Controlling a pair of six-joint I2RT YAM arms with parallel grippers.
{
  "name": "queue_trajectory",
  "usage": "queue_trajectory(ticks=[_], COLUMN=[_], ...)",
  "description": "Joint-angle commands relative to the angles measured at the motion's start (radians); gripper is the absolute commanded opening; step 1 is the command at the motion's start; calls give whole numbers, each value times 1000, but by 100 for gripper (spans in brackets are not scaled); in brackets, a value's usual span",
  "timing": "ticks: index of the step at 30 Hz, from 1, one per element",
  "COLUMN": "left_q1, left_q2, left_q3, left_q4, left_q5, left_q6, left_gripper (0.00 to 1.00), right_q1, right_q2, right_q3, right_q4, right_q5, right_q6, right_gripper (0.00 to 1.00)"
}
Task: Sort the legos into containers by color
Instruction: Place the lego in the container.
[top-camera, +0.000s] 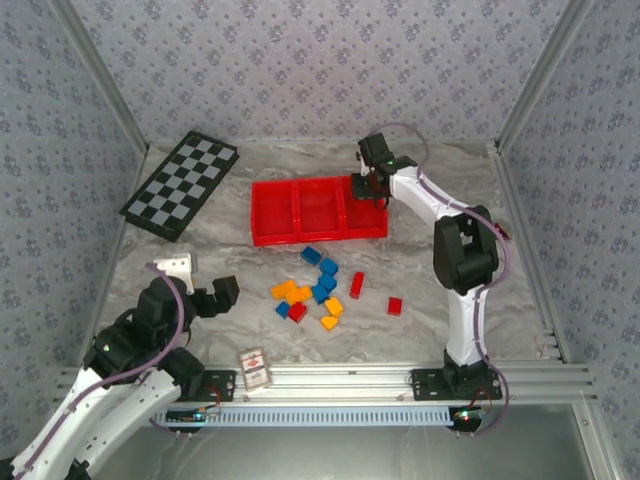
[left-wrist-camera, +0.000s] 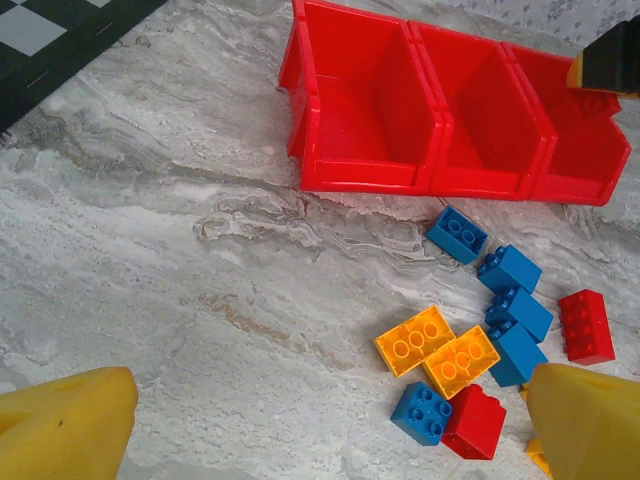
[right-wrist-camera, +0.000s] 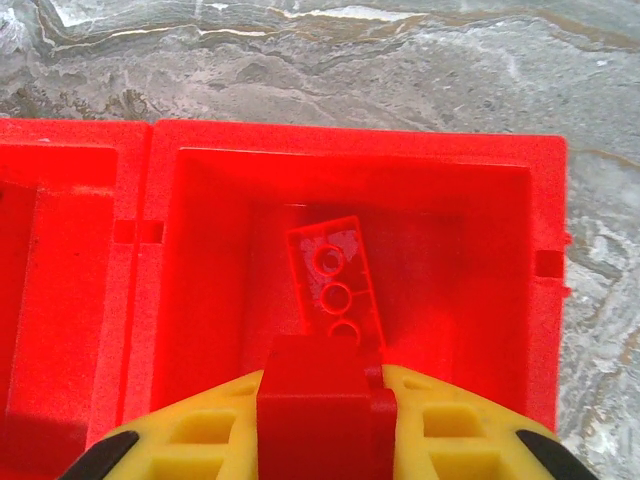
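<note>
The legos (top-camera: 318, 292) are red, blue and orange-yellow, the tray (top-camera: 320, 237) bright red, the board (top-camera: 181, 184) black-and-white checkered.

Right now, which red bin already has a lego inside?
The rightmost compartment, below the right claw: a red brick lies inside; the left compartment and middle compartment look empty.

Checkered board (top-camera: 181, 186) far left; card box (top-camera: 254, 369) near edge.

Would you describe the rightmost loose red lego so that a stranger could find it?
Start at the long red tray, then drop to the loose bricks in front of it. The red lego lies at their right edge, alone, touching no other brick.
</note>
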Motion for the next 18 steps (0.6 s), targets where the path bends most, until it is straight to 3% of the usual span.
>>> queue_trajectory(ticks=[1, 7, 18], left_q1=[-6, -6, -6], left_q2=[1, -5, 11], left_q3=[54, 35, 31], left_q4=[-11, 9, 14], left_q5=[-26, -18, -28], left_q6=[56, 61, 63], left_gripper=[100, 100, 100], right_q1=[9, 15, 33], right_q2=[34, 40, -47], right_q3=[42, 50, -8], right_q4=[-38, -37, -72], right_q5=[-22, -17, -11], right_q6=[21, 29, 47], right_gripper=[19, 25, 47])
